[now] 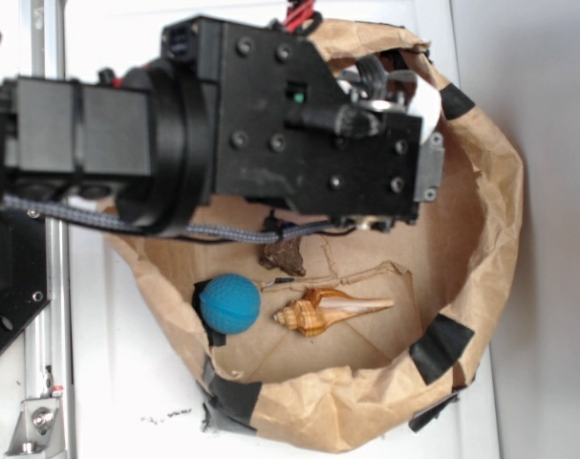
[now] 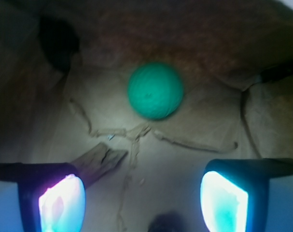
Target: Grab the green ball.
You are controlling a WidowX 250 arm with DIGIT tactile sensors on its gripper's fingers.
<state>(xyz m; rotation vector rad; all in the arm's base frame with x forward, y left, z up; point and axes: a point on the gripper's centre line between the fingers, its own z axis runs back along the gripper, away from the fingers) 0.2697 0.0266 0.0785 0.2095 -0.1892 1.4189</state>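
The gripper is open: in the wrist view its two pads stand wide apart at the bottom of the picture, with nothing between them. The green ball lies ahead of them on the crumpled paper floor, a little right of the middle line and apart from the pads. It sits close to the far wall of the brown paper basket, probably because the floor dips toward that wall. In the exterior view this ball looks blue, and it, the wooden shell and a dark bark piece show inside the basket. I judge the jaws are kept wide so the ball can pass between them once the gripper goes forward and down.
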